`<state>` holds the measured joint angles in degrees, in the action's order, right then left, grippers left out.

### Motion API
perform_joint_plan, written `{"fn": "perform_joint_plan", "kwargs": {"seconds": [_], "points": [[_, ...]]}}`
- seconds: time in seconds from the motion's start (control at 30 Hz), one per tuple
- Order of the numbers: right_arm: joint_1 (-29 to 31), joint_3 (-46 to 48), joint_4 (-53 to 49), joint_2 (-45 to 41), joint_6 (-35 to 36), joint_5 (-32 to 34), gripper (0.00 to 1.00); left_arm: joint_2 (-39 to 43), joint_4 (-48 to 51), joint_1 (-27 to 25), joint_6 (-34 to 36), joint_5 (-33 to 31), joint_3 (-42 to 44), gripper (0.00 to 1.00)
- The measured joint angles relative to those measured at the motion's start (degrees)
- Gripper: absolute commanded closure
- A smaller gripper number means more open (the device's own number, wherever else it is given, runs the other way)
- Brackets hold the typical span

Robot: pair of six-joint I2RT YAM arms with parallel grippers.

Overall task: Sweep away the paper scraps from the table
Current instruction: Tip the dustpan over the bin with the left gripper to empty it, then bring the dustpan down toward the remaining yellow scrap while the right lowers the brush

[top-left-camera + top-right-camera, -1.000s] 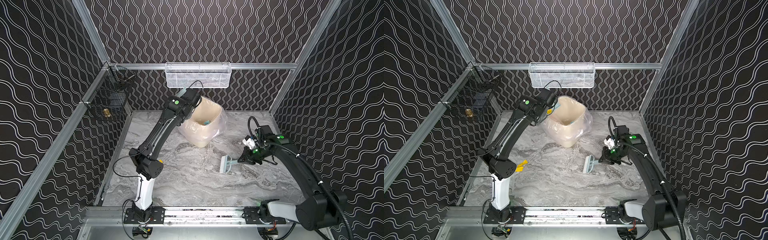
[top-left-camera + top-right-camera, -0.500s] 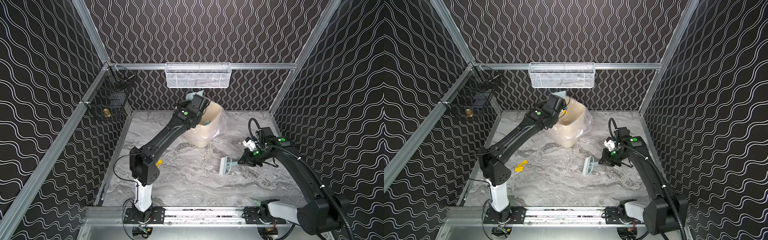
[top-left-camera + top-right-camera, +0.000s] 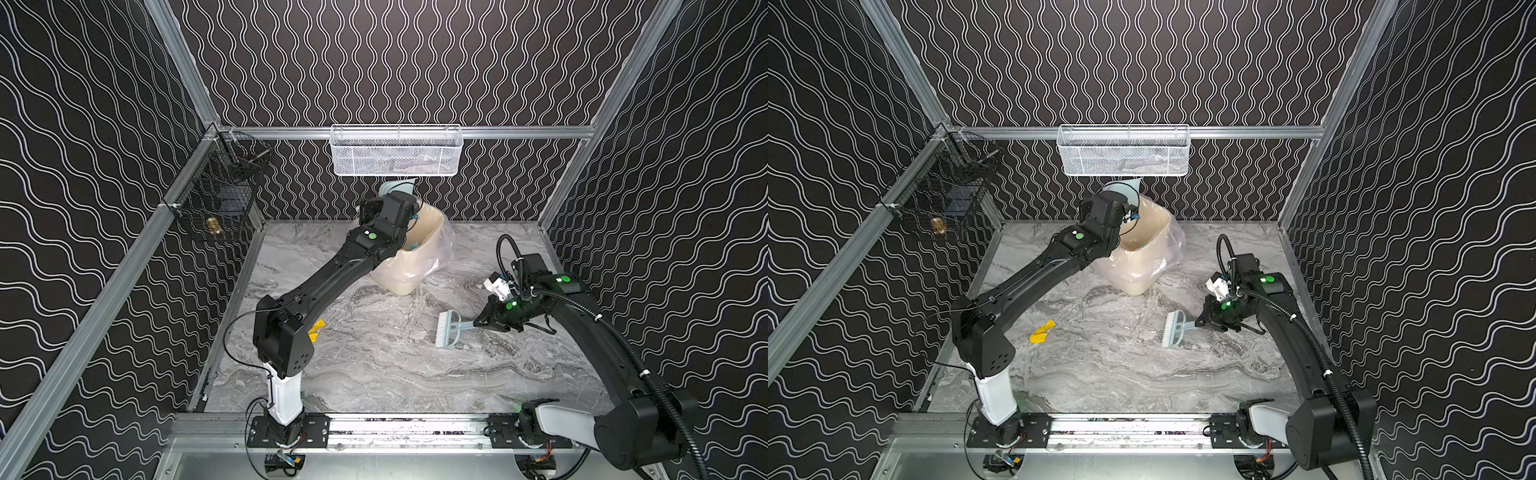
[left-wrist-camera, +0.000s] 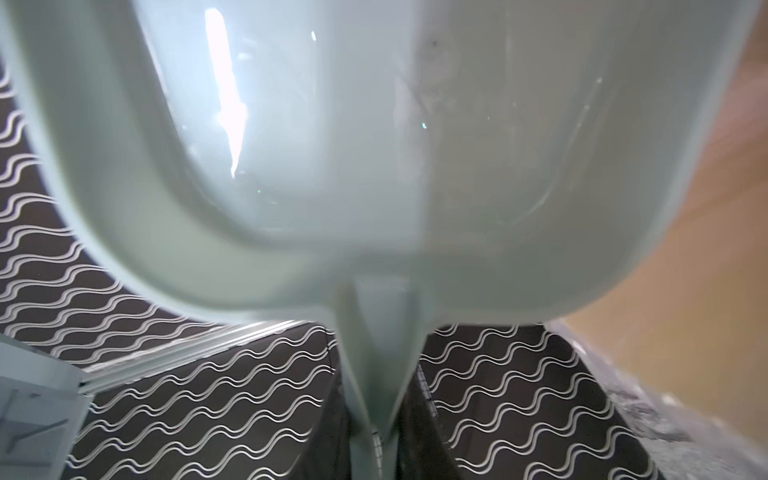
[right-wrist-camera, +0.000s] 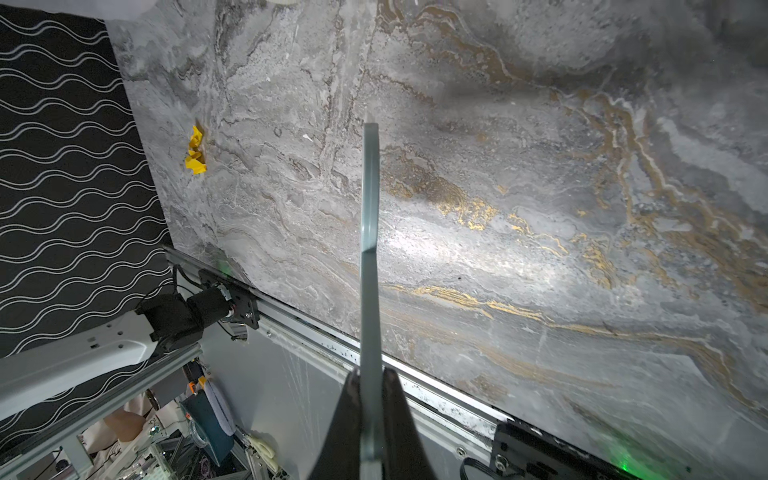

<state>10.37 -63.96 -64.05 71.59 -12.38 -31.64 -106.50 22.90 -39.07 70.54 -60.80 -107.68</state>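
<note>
While the dustpan point(image 4: 374, 145) is held tipped steeply over the bin point(image 3: 405, 278), its pan shows bare in the left wrist view, so the pose reads as an emptying tilt. Item: left claw point(image 4: 376, 419), clenched on the dustpan's narrow handle, with the bin's lined mouth just below it. The bin's contents are mostly hidden by the arm. Item: right claw point(image 5: 371, 399), clamped on the handle of the brush point(image 3: 449, 330), whose bristle head hangs above the table point(image 3: 374, 374) just ahead of the claw, low and ready for a stroke. Item: one yellow paper scrap point(image 3: 1042, 331), crumpled, lying on the table well apart from the right claw, out beyond the brush head (and equally far from the left claw, back beside that arm's elbow). No other scrap shows on the marble. Judgement: the task is nearly done. This last scrap probably needs the pan brought down beside it while the brush reaches across, a long stretch for the right arm.
</note>
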Motion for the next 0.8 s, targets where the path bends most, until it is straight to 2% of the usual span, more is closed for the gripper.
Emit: {"fn": "perform_joint_plan", "kwargs": {"seconds": [0.1, 0.2, 0.33, 0.47, 0.63, 0.8], "points": [[1.2, 0.8, 2.5, -1.0, -1.2, -1.3, 1.00, 0.8, 9.7, -0.6, -11.6, 2.6, -4.9, 1.00], [4.2, 2.3, 5.8, -2.2, -3.7, -2.3, 1.00, 4.0, 18.1, -0.9, -23.4, 4.9, -5.6, 1.00], [10.5, 4.7, 11.2, -3.7, -7.3, -2.8, 1.00, 8.7, 28.1, -1.2, -38.0, 10.4, -3.1, 1.00], [17.6, 7.5, 18.9, -4.5, -11.8, -3.0, 1.00, 14.9, 34.2, -1.3, -50.2, 16.7, 3.1, 1.00], [25.2, 8.9, 28.3, -2.6, -16.8, -2.7, 1.00, 21.6, 38.7, -1.1, -61.6, 23.9, 11.5, 1.00], [32.0, 9.8, 39.7, 1.9, -20.7, -2.4, 1.00, 28.2, 41.3, 0.1, -69.2, 28.7, 18.2, 1.00]]}}
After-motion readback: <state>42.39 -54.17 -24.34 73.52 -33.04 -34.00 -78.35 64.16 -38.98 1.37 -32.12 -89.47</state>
